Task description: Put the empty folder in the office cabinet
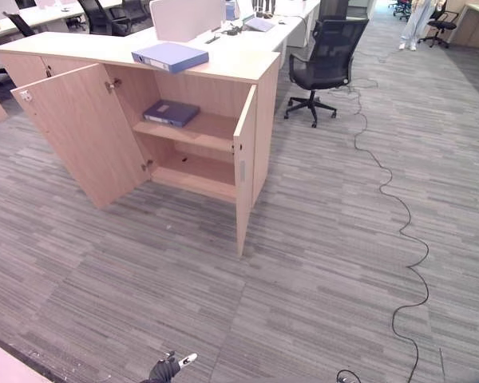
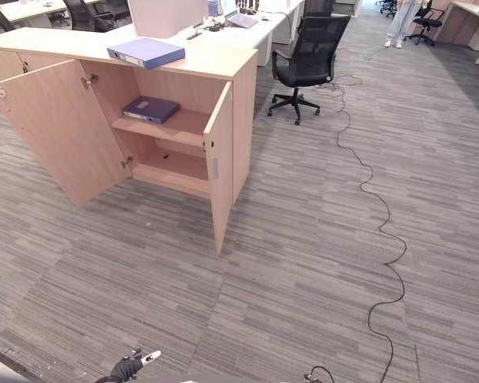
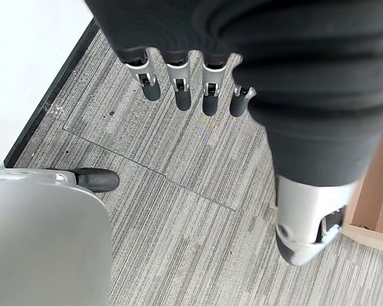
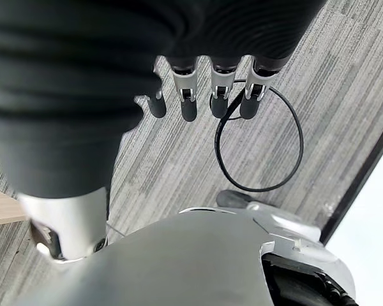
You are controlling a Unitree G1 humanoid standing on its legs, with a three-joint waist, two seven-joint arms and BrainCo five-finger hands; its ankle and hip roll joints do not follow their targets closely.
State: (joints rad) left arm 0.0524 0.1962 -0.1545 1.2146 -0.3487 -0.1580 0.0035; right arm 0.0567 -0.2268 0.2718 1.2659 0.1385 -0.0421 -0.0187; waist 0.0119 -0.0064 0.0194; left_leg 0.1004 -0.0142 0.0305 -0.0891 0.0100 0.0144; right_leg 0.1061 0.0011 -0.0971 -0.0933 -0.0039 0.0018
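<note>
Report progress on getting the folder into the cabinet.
Done: both cabinet doors stand open, and a dark blue folder already lies on its shelf. In hand: nothing; left hand and right hand hang open above the carpet. Left: the light blue folder on top is untouched.

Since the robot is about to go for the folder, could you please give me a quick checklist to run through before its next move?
1. Cabinet doors open: ok, both swung wide.
2. Folder on the cabinet top reachable: not ok, robot stands well back.
3. Shelf has room: ok, free beside the dark folder.
4. Left robot hand free: ok, fingers straight, holding nothing.
5. Right robot hand free: ok, fingers straight, holding nothing.
6. Folder is empty: cannot tell, it lies closed.
</note>
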